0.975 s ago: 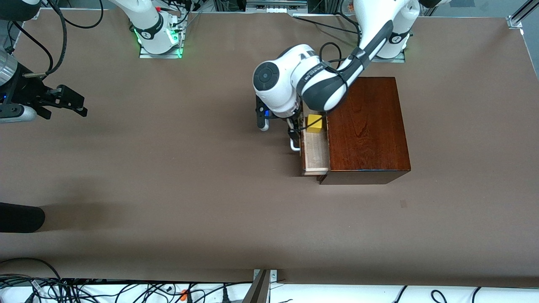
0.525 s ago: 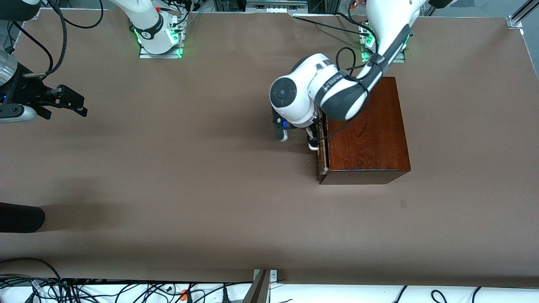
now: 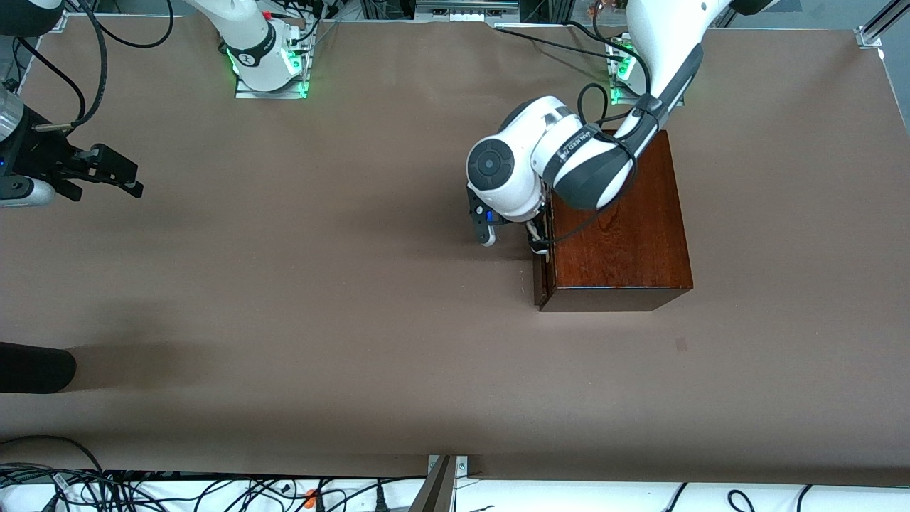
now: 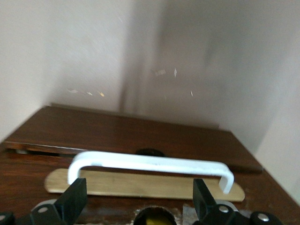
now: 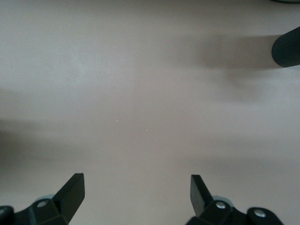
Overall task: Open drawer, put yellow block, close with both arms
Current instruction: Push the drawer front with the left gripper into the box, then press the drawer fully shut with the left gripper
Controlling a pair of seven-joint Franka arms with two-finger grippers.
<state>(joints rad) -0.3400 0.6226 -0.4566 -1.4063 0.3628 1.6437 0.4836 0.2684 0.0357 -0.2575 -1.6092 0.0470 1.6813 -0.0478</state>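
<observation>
The drawer (image 3: 540,274) sits nearly flush in the box (image 3: 615,227) toward the worktop's left-arm end, block unseen, presumably inside. The left gripper (image 4: 138,206), fingers spread, faces the handle (image 4: 150,164). The right gripper (image 3: 106,171) waits open near the opposite edge.

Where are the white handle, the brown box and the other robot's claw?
white handle (image 4: 150,164): left wrist view, middle of the bar.
brown box (image 3: 625,245): front view, its glossy top.
right gripper (image 3: 117,171): front view, between its open fingertips.

High front camera, two wrist close-ups
</observation>
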